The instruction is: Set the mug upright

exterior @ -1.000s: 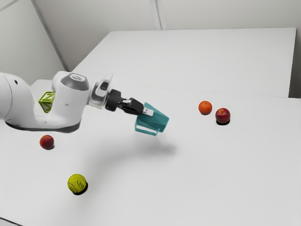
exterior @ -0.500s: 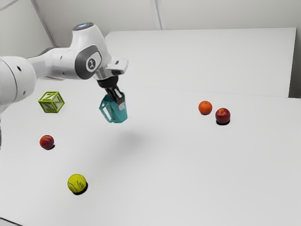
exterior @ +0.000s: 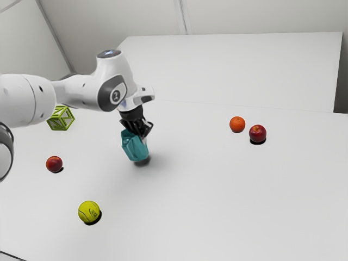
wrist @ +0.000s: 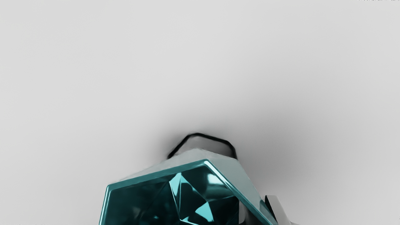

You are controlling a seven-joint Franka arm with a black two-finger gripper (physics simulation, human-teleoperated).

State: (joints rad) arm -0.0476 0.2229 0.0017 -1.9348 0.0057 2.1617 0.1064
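Note:
In the exterior view my gripper points down at the teal mug, around its rim. The mug is near the tabletop, mouth up and leaning a little, with a dark shadow right under its base; whether the base touches cannot be told. From the wrist view, I look into the open mouth of the faceted mug. My gripper is shut on its wall, one finger outside and the other seen inside the mouth. The handle cannot be made out.
A green tennis ball, a dark red fruit and a green wireframe cube lie toward the exterior view's left. Farther to its right are an orange and a red apple.
Over the last second my hand has swung from reaching sideways to pointing down, carrying the mug toward the exterior view's left. Lately it has come lower, and the mug has turned with it.

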